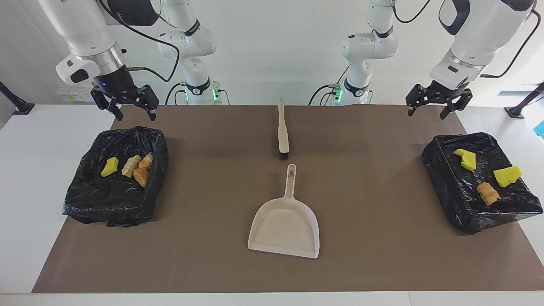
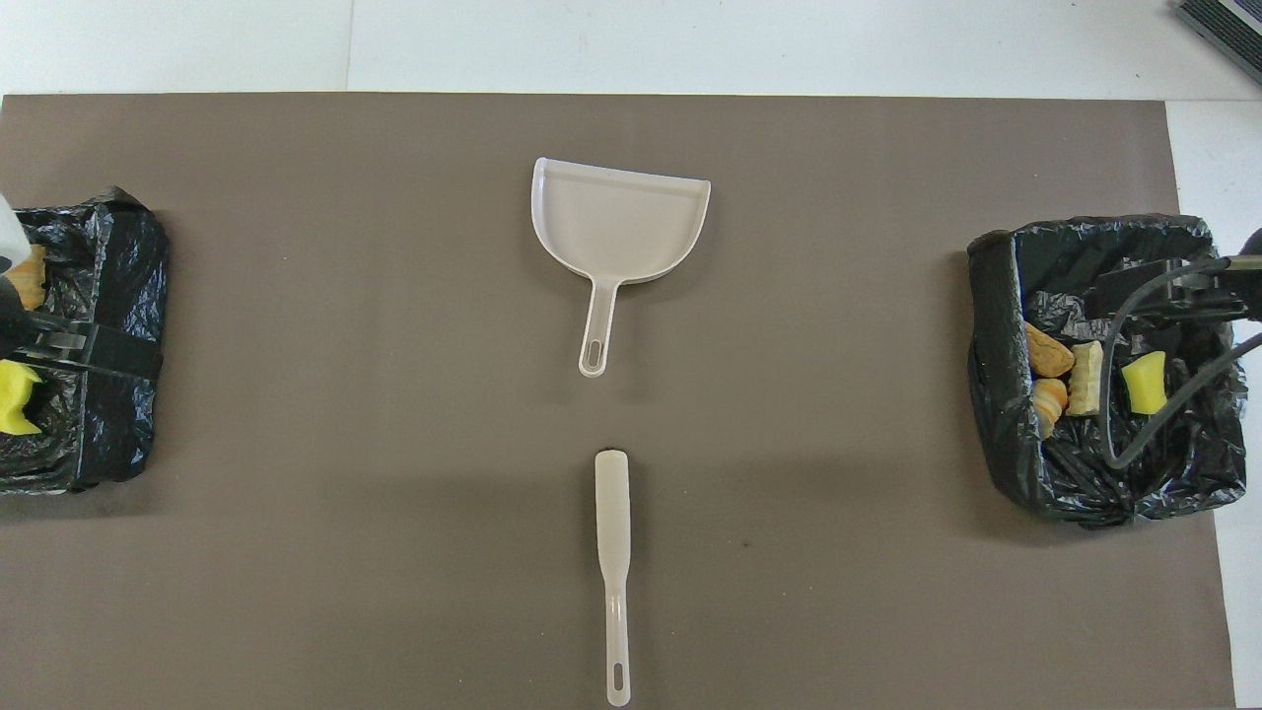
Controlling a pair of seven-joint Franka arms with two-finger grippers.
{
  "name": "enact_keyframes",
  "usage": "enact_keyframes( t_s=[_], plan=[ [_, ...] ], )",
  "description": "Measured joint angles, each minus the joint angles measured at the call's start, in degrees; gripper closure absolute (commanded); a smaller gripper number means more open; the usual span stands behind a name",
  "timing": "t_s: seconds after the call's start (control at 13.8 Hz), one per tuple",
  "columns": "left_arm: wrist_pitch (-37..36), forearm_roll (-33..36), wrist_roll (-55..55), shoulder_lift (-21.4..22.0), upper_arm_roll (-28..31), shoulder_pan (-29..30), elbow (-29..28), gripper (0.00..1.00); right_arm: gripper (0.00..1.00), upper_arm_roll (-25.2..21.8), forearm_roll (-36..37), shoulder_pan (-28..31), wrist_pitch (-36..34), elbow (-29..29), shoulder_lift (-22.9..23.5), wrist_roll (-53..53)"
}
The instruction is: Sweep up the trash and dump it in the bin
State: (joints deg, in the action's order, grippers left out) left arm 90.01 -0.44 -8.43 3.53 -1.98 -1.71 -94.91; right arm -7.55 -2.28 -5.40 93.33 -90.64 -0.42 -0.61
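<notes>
I read no writing anywhere. Left end effector point(image 1: 434, 105), upper right of the facing frame, and right end effector point(image 1: 129, 106), upper left, both gape empty above black-lined bins point(image 1: 450, 178) holding yellow and golden-brown trash point(image 1: 507, 175).

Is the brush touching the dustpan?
Apart. The facing view shows bare brown mat between the brush bristles and the dustpan handle tip.

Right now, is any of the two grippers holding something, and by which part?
Nothing is held. The left gripper and the right gripper are both open and empty in the air. The brush and dustpan lie untouched on the mat.
</notes>
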Motion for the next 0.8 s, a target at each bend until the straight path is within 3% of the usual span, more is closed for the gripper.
enact_keyframes(
  t_s=[0.8],
  plan=[
    [2.40,-2.29,0.19,0.18,-0.21,0.71,0.02,0.00,0.00,0.00,0.00,0.00,0.00,0.00,0.00,0.00]
  ],
)
